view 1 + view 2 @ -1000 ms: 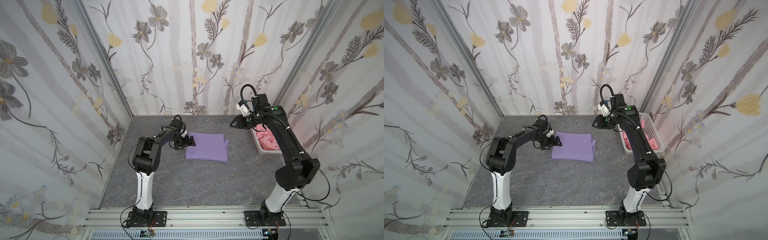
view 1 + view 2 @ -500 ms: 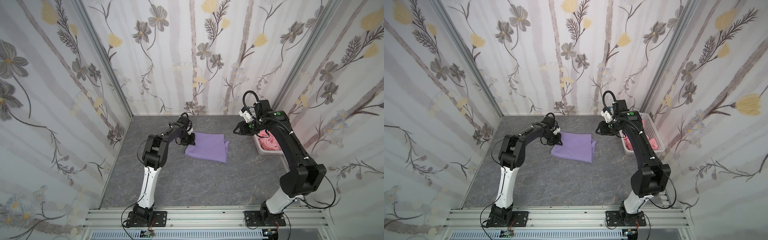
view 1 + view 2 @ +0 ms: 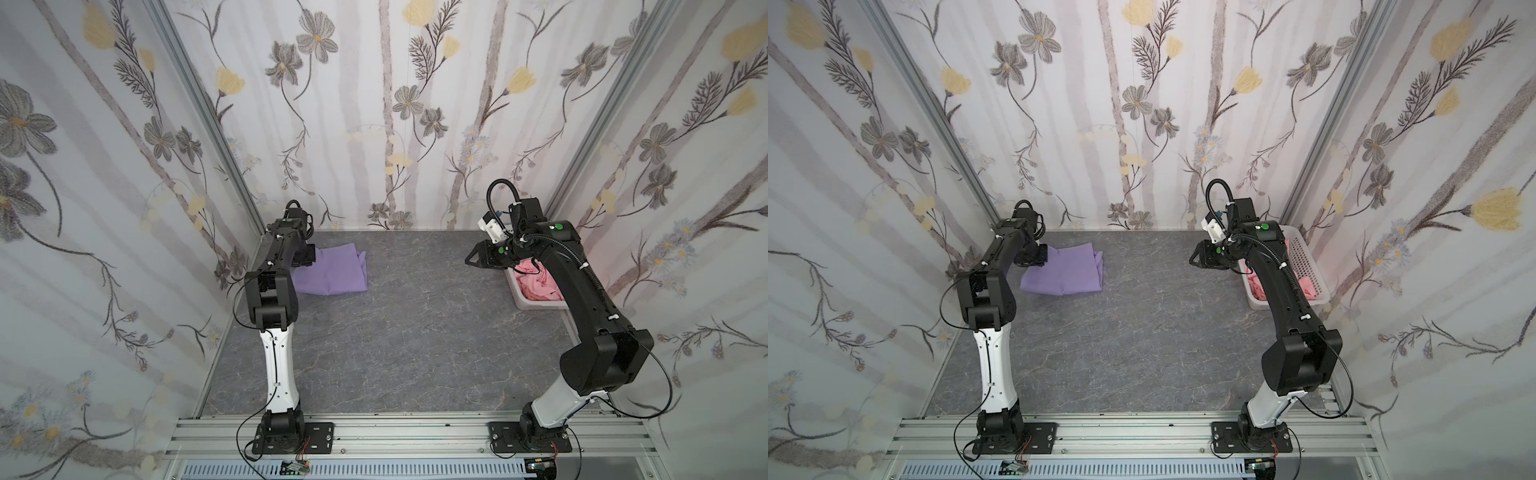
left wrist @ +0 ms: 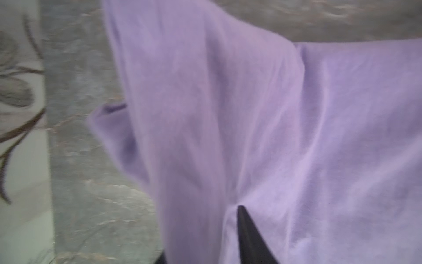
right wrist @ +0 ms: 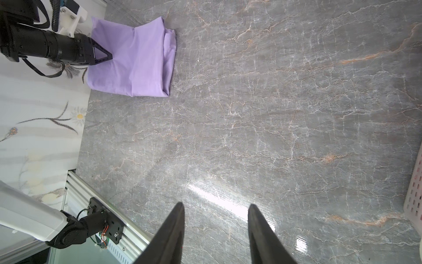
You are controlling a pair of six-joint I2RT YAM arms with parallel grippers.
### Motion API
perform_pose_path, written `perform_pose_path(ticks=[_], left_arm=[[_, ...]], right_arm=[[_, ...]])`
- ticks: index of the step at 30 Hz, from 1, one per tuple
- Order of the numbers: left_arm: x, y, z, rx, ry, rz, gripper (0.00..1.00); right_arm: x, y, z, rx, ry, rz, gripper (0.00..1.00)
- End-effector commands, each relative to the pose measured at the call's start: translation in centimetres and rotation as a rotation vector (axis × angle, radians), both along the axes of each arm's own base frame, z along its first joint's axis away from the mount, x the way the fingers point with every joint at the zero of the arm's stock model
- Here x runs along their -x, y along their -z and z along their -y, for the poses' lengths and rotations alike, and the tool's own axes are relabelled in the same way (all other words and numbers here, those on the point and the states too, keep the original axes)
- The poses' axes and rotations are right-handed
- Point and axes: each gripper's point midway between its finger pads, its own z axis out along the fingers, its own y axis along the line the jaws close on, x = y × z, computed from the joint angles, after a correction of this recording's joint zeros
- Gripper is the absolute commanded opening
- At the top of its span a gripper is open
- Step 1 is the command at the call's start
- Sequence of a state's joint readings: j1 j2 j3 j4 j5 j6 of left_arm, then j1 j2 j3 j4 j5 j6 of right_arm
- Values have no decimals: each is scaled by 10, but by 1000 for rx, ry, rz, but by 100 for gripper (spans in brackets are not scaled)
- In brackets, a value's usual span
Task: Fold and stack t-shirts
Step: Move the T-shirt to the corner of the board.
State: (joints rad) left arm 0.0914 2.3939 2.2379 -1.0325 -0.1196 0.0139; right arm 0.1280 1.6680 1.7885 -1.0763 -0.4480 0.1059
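Note:
The lavender-purple t-shirt (image 3: 332, 274) (image 3: 1067, 270) lies folded at the back left of the table. My left gripper (image 3: 305, 259) (image 3: 1038, 257) (image 5: 109, 56) is at the shirt's edge nearest the left wall. In the left wrist view its jaws (image 4: 201, 228) stand apart, with a raised fold of the purple t-shirt (image 4: 319, 114) between them that hides one finger. The salmon-pink garment (image 3: 540, 282) (image 3: 1308, 286) lies crumpled in the basket. My right gripper (image 3: 471, 259) (image 3: 1194, 261) (image 5: 215, 204) hovers open and empty over the table beside that basket.
A white perforated basket (image 3: 536, 305) (image 3: 1304, 253) (image 5: 415, 194) stands at the back right against the wall. Floral walls close in the grey marble table (image 3: 415, 332) on three sides, and the purple shirt lies close to the left one. An aluminium rail (image 3: 395, 432) runs along the front.
The folded purple shirt has slid from the table's middle back toward the left wall with my left gripper. My right gripper has dropped slightly near the basket.

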Motion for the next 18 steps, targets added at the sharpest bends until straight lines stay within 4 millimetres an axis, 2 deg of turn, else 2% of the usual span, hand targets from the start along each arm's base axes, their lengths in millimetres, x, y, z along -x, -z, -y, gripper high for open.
perform_pose_path(ticks=[1, 4, 5, 7, 10, 12, 14, 16, 18], left_arm=[[5, -17, -28, -92, 7, -25, 100], [-6, -52, -21, -70, 20, 62, 100], [-10, -65, -12, -26, 16, 100, 100], [-15, -89, 17, 108, 41, 166, 100], [-18, -108, 90, 404, 108, 217, 100], [-18, -104, 136, 565, 125, 225, 100], [-18, -82, 180, 693, 134, 231, 100], [-13, -54, 209, 773, 126, 171, 100], [-2, -21, 226, 785, 120, 61, 100]], right_arm=[[3, -6, -7, -47, -10, -5, 45], [3, -6, -8, -55, -15, -10, 45], [3, -5, -9, -56, -17, -11, 45], [3, -5, -10, -60, -20, -13, 45], [4, -1, -10, -60, -22, -23, 45], [4, 2, -11, -60, -23, -29, 45], [6, 4, -12, -62, -27, -34, 45], [8, 7, -13, -63, -27, -43, 45], [11, 8, -14, -61, -29, -42, 45]])
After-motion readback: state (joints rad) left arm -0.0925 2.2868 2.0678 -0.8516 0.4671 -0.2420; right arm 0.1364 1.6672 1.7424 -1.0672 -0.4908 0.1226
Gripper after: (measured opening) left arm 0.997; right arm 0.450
